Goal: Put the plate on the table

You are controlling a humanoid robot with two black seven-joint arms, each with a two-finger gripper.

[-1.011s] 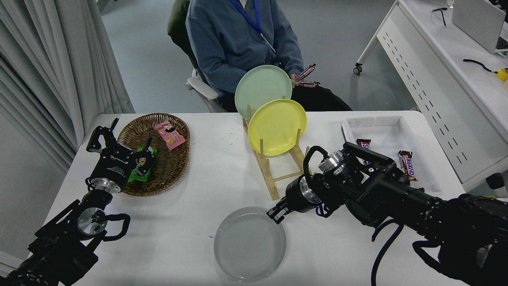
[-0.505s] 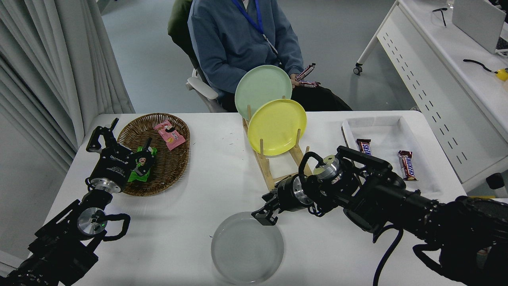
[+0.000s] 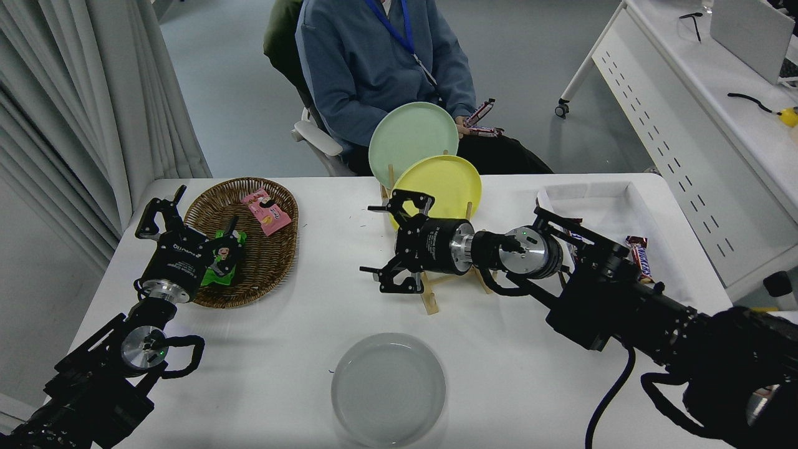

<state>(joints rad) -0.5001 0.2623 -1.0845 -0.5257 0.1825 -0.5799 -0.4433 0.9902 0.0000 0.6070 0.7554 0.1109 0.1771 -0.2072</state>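
Note:
The light grey plate point(image 3: 388, 389) lies flat on the white table point(image 3: 299, 349) near its front edge, with nothing touching it. My right gripper point(image 3: 388, 243) hangs well above and behind the plate, in front of the wooden rack, its fingers spread wide and holding nothing. The left gripper point(image 3: 163, 209) rests at the lower left beside the wicker basket, open.
A wooden rack point(image 3: 430, 290) holds a yellow plate point(image 3: 444, 181) and a pale green plate point(image 3: 411, 134). A wicker basket point(image 3: 274, 255) with snack packets sits at the left. A white tray point(image 3: 617, 206) with chocolate bars lies at the right. A person point(image 3: 380, 62) sits at the far side.
My right gripper has let go of the grey plate's rim, opened wide and lifted up and back toward the rack. The plate stays flat on the table.

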